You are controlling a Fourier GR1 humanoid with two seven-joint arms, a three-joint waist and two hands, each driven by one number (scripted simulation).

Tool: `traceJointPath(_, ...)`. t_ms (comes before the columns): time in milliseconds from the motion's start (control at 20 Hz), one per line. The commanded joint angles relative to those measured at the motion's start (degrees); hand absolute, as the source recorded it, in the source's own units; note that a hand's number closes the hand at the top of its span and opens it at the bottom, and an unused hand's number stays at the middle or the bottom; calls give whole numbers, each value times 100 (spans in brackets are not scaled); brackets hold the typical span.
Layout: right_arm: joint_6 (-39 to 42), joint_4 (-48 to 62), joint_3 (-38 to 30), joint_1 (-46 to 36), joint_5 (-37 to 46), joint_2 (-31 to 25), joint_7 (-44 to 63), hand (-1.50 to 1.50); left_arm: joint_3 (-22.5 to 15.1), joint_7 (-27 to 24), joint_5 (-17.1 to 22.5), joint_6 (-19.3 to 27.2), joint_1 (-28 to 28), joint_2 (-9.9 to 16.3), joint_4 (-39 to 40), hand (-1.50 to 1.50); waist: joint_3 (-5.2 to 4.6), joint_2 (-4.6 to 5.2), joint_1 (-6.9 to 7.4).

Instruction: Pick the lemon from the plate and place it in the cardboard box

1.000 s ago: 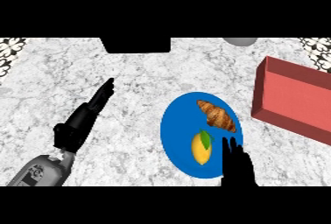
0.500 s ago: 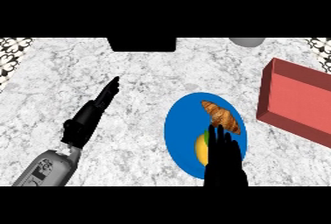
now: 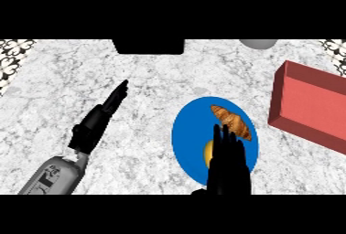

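Note:
A blue plate (image 3: 189,137) lies on the marble counter right of centre. On it are a brown croissant (image 3: 232,121) and a yellow lemon (image 3: 208,151), of which only the left edge shows. My right hand (image 3: 228,160) hovers over the lemon with straight fingers pointing up the view and hides most of it. The red-brown box (image 3: 314,106) stands at the right edge, just right of the plate. My left hand (image 3: 101,119) rests open over the counter at the left, fingers straight, far from the plate.
A black object (image 3: 148,46) sits at the counter's far edge, centre. A grey round thing (image 3: 257,43) shows at the top right. Patterned tile (image 3: 15,59) borders the upper corners.
My right hand has moved up the view over the plate and now covers most of the lemon. The view has shifted slightly.

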Motion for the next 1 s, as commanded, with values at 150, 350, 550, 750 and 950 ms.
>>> traceJointPath(150,-173,655,-98,-734,-224,89,1092,-150,64,124,-171,-36,199,-150,-214,0,1,-1,40)
traceJointPath(350,-379,925,-290,-422,-199,89,619,-150,133,-101,-292,-226,69,-263,167,0,1,7,-17)
traceJointPath(550,-114,833,-131,-499,-495,90,878,-150,261,114,-342,-158,82,-381,-1,0,1,-3,-2)
traceJointPath(750,-586,1209,85,-45,-352,90,683,-150,306,451,-330,-249,55,-363,-376,0,4,-9,0)
traceJointPath(950,-356,1355,-481,-554,-672,90,584,-150,420,-147,-467,-429,277,-391,49,0,1,2,5)
